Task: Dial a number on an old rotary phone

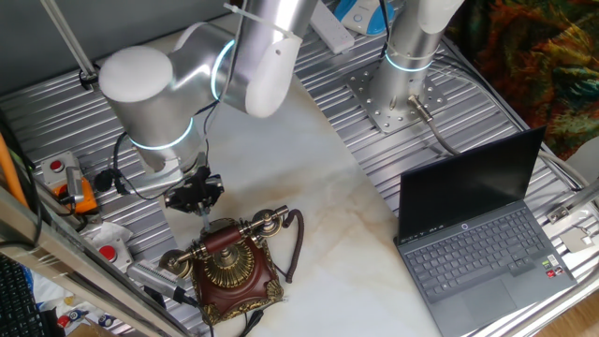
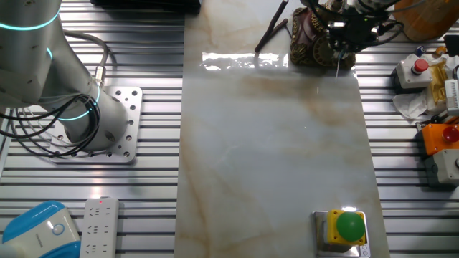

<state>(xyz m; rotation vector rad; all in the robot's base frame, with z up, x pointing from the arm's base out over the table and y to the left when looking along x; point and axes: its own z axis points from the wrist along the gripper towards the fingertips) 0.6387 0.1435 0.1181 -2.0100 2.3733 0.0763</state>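
Observation:
The old rotary phone (image 1: 229,270) stands near the front left of the marble slab. It has a dark reddish-brown body, a brass dial and a brass-ended handset (image 1: 225,240) resting across the top. Its dark cord (image 1: 296,245) loops off to the right. In the other fixed view the phone (image 2: 307,39) sits at the top edge, partly hidden by the arm. My gripper (image 1: 196,199) hangs just above and behind the handset's left part, with its dark fingers close together. A thin pale rod (image 1: 204,216) sticks down from them toward the phone, and this rod (image 2: 337,63) also shows under the gripper (image 2: 344,34).
An open laptop (image 1: 487,234) sits at the right. Red-button boxes (image 1: 56,168) and an orange unit (image 1: 80,192) lie left of the phone. The arm's base plate (image 2: 122,129), a power strip (image 2: 99,226) and a yellow box with a green button (image 2: 348,226) are also on the table.

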